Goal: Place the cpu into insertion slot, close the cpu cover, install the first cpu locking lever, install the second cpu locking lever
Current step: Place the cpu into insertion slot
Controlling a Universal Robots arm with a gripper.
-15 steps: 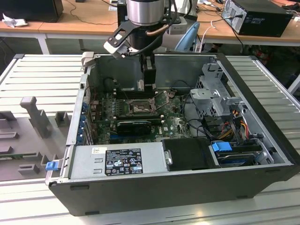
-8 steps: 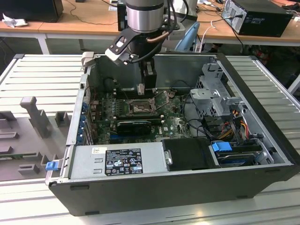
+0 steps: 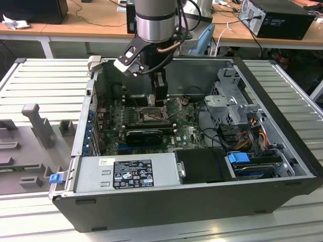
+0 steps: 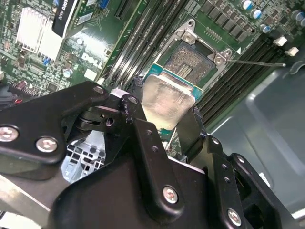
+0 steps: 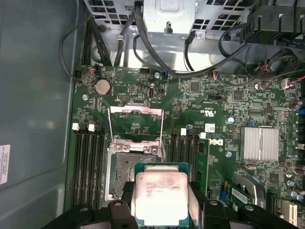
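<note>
Silver cpu (image 5: 160, 196) clenched edgewise in the gripper (image 5: 160, 202), seemingly above the insertion slot (image 5: 121, 174); cpu cover (image 5: 136, 109) raised, memory slots (image 5: 88, 164) flanking.

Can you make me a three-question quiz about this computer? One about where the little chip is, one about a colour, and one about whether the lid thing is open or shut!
1. Where is the cpu?
A) on the floor
B) held in the hand
C) inside a drawer

2. What colour is the circuit board around the insertion slot?
A) red
B) white
C) green

3. How is the cpu cover?
A) swung open
B) shut over the slot
C) shut over the cpu

Answers:
1 B: in the first wrist view the hand grips the cpu by its edges, just over the slot.
2 C: the board is green all around the slot.
3 A: the cover frame stands flipped back, and the slot's dark centre lies bare.
</note>
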